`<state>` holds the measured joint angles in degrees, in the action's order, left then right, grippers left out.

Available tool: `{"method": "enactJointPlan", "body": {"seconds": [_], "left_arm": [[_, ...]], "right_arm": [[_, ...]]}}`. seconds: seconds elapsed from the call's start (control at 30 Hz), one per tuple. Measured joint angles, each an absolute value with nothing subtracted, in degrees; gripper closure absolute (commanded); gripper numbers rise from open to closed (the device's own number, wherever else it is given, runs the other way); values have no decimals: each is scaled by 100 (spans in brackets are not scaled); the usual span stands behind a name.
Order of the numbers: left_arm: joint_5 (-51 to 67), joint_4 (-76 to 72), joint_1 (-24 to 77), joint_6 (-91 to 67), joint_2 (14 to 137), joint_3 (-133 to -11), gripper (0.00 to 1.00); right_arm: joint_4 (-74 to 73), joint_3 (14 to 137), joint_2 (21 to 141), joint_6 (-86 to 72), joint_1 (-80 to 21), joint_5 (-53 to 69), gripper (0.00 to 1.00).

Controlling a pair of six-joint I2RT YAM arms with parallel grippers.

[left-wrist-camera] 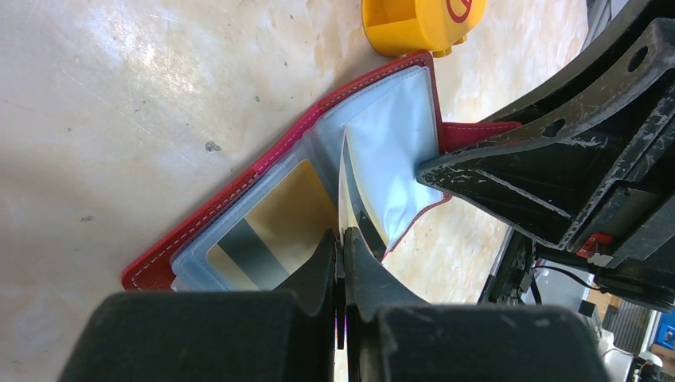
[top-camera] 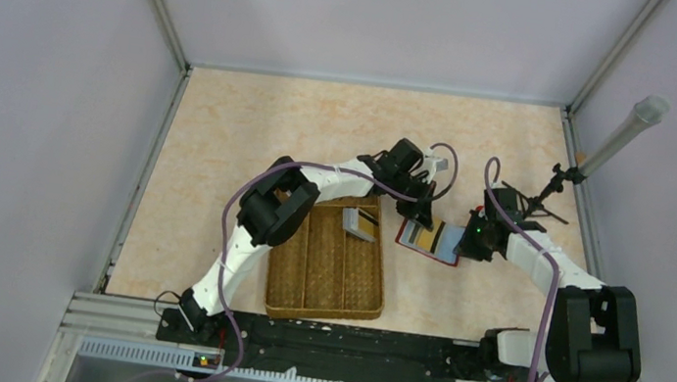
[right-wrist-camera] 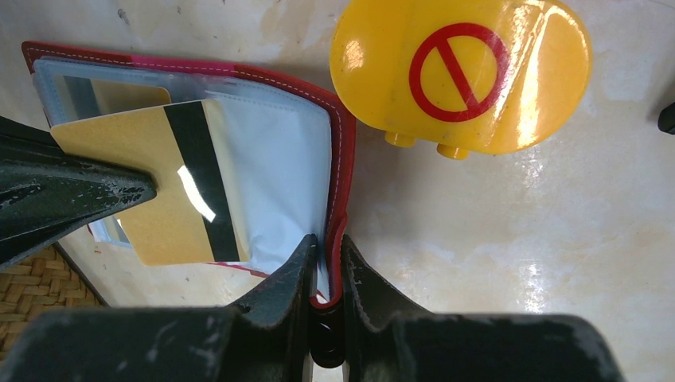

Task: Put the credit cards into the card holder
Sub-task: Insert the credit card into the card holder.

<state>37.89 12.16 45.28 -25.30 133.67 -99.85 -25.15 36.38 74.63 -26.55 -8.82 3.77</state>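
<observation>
The dark red card holder [top-camera: 430, 243] lies open on the table, pale blue slots up. My left gripper [top-camera: 422, 218] is shut on a gold credit card with a black stripe [right-wrist-camera: 151, 208] and holds it over the holder's open slot. In the left wrist view this card is edge-on [left-wrist-camera: 345, 191] between my fingers, my left gripper [left-wrist-camera: 342, 243]. Another gold card [left-wrist-camera: 282, 223] sits in a clear slot of the card holder [left-wrist-camera: 199, 231]. My right gripper [right-wrist-camera: 326, 251] is shut on the holder's red edge [right-wrist-camera: 341, 159]. More cards [top-camera: 362, 222] lie in the woven tray.
A brown woven divided tray [top-camera: 319, 312] stands left of the holder. A round yellow object with a red no-sign [right-wrist-camera: 462, 72] lies just beyond the holder. A grey tube on a stand [top-camera: 624, 135] leans at the right wall.
</observation>
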Motion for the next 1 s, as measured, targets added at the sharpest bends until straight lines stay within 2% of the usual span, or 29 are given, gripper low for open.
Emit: {"method": "enactJointPlan", "body": {"seconds": [0.47,1.0], "left_arm": [[3771,1162,4547,-2469,13367,-9946,100],[3743,-399,4521,-3570,13128,-8827,100]], "right_arm": [[-2517,3638,7463,-2655,-882,377,100],[-2515,3638,7463,-2652,-882,377,100]]}}
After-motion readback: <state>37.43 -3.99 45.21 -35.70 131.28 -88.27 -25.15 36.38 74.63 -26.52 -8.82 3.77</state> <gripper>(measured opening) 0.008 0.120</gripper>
